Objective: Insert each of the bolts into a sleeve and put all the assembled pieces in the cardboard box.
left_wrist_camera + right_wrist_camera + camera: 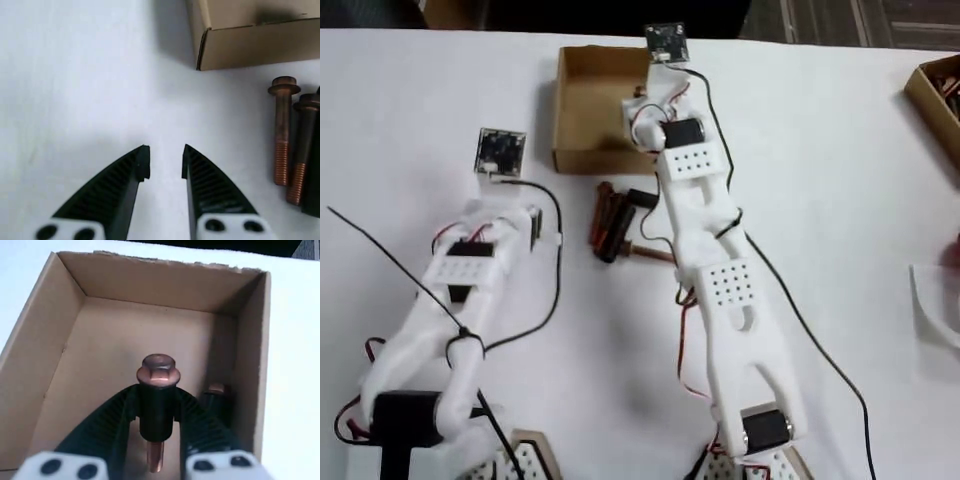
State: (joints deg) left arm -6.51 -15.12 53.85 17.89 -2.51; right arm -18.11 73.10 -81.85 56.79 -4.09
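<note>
One hex-headed coppery bolt (157, 371), black-sleeved

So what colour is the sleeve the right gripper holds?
Black; the sleeve shows best in the right wrist view.

Loose bolts (610, 222) lie on the table (840, 180) at six o'clock from the box (585, 158); a sleeved bolt (218, 401) sits inside it.
</note>
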